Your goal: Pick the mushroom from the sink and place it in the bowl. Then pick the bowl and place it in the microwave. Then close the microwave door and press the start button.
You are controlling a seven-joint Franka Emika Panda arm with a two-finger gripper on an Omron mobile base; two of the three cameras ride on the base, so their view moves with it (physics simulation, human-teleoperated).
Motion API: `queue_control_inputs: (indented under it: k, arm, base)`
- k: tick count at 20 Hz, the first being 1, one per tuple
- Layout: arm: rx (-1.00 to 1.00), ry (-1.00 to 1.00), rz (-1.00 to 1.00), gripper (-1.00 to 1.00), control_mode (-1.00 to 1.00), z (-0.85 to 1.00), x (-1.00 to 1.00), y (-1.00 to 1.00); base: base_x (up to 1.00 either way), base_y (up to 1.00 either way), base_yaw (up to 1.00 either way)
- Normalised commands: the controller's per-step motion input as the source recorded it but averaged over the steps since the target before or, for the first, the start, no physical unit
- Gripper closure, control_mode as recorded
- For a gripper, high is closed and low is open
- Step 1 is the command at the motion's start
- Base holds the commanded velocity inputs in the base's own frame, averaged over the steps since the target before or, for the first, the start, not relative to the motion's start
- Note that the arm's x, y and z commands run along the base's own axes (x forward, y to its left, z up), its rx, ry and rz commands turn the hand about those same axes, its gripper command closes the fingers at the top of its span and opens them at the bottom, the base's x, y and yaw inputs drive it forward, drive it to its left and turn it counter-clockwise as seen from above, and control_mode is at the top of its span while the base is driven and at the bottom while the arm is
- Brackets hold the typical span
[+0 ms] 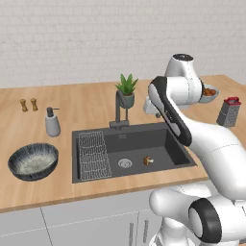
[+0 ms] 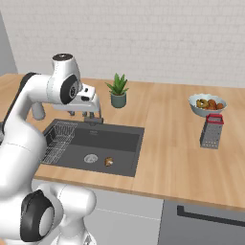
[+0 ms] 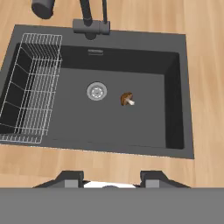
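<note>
Mushroom (image 3: 127, 99) on sink (image 3: 175, 78) floor, just right of round drain (image 3: 96, 91), stem pointing away from drain. Wire rack (image 3: 35, 87) at sink's left end, faucet (image 3: 91, 17) behind. Gripper (image 3: 111, 178) hovers high above sink, jaws spread apart, holding nothing. Bowl (image 1: 33, 161) on wooden worktop (image 1: 86, 101) left of sink, soap dispenser (image 1: 52, 122) behind it.

One mushroom (image 3: 127, 99), two bowls (image 1: 33, 161) (image 1: 209, 93), two shakers (image 1: 28, 104), one grater (image 1: 229, 111), one plant (image 1: 127, 91).
</note>
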Motion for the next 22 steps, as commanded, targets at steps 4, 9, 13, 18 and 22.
queue_control_inputs:
  k: [4,9,13,18,22]
  arm:
    - [-0.02,0.00,0.00,-1.00,-1.00,-0.09,-0.26,0.06]
    - [-0.05,0.00,0.02,-1.00,-1.00,-0.85,-0.45,-0.26]
    - [0.01,0.05,0.08,-1.00,-1.00,-0.80,-0.01,-0.47]
    - [0.01,0.00,0.03,-1.00,-1.00,-0.40,0.35,-0.16]
    - [0.00,0.01,0.00,-1.00,-1.00,-0.26,0.40,0.00]
  base:
    - [0.00,0.00,0.00]
    - [0.00,0.00,0.00]
    - [0.00,0.00,0.00]
    - [0.00,0.00,0.00]
    - [0.00,0.00,0.00]
